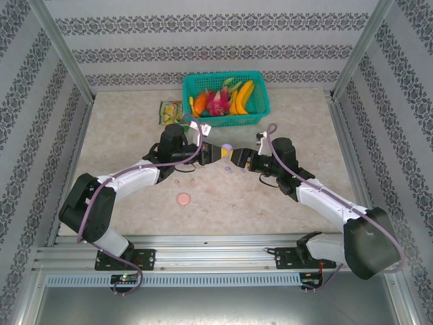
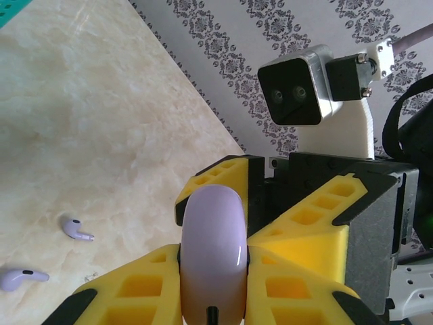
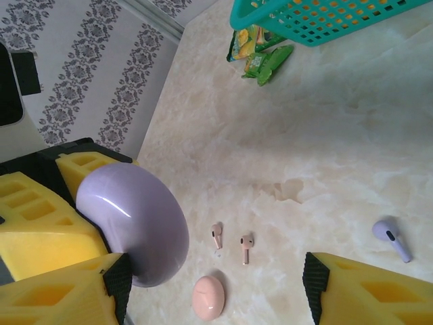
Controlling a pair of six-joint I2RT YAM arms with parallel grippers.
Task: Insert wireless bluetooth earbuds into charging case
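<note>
The left tool (image 2: 212,271) is clamped shut on the lilac charging case (image 2: 212,250), gripping it edge-on between its yellow fingers and holding it up off the table (image 1: 304,122). The right tool (image 1: 238,160) faces it at close quarters with its jaws spread wide and nothing between them. In the right wrist view one of its fingers sits just beside the case's rim.

The case looks closed, so the step in hand is probably getting the lid up. To do that well, the right tool should catch only the lid edge, away from the left fingers, and lever gently so the smooth shell does not squirt out of the grip.

The lilac earbuds (image 2: 78,230) lie loose on the table below and beside the two tools, one near the other. They will have to be picked up once the case is open.

A second set lies nearer the arm bases: two pink earbuds (image 3: 216,235) side by side and, near them, a pink charging case (image 3: 208,298). These should not be mistaken for the lilac pair.

A teal basket (image 1: 226,122) of fruit and a green snack packet (image 1: 170,112) sit side by side at the far side. Neither blocks the work.
</note>
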